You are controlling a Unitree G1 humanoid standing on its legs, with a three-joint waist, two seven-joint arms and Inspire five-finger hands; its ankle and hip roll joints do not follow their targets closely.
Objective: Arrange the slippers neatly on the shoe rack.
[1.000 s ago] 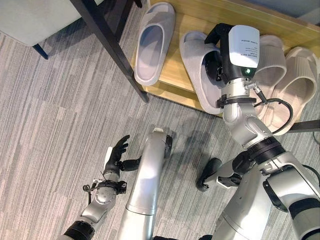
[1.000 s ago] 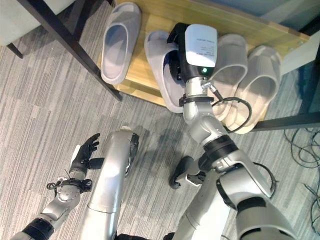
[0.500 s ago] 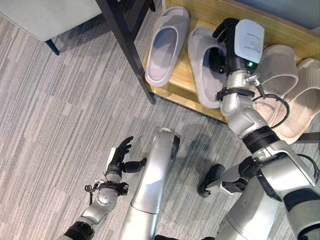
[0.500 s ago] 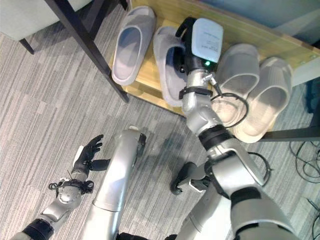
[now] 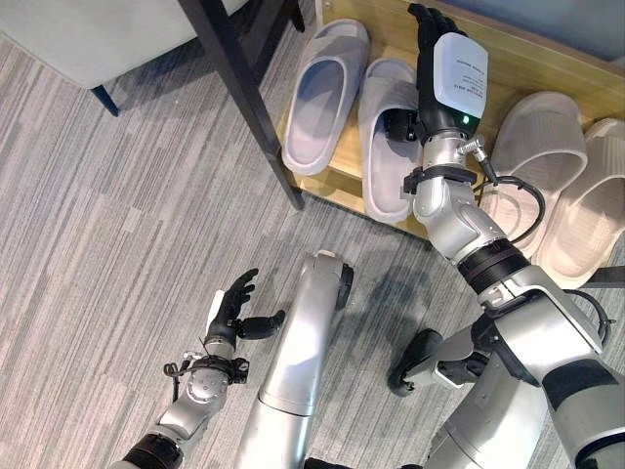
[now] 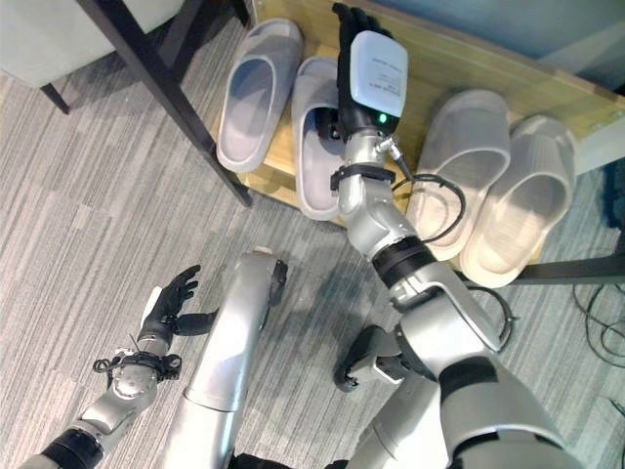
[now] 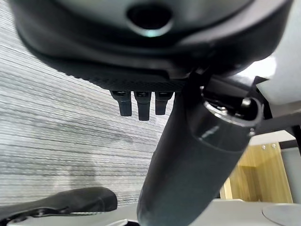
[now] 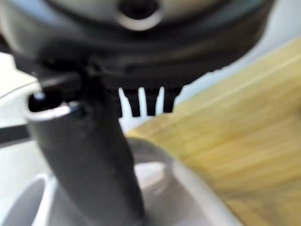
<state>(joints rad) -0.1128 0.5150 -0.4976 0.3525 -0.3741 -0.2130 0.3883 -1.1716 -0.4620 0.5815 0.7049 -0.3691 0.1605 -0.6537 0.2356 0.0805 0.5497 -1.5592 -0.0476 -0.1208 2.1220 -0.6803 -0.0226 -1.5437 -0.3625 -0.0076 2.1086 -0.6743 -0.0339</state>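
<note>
Resting straight-fingered beside the grey slipper (image 5: pixel 389 137) on the shoe rack (image 5: pixel 532 59), right robot hand (image 5: pixel 433 44) empty.

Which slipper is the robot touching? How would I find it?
Look at the wooden shoe rack with four slippers in a row. The right hand reaches over the second grey slipper from the left. Its neighbour is also grey; the two on the right are beige.

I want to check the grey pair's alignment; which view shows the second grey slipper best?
The right eye view: the second grey slipper lies lengthwise beside its mate, with the right robot hand open alongside. The left eye view matches; the right wrist view gives a blurred edge.
</note>
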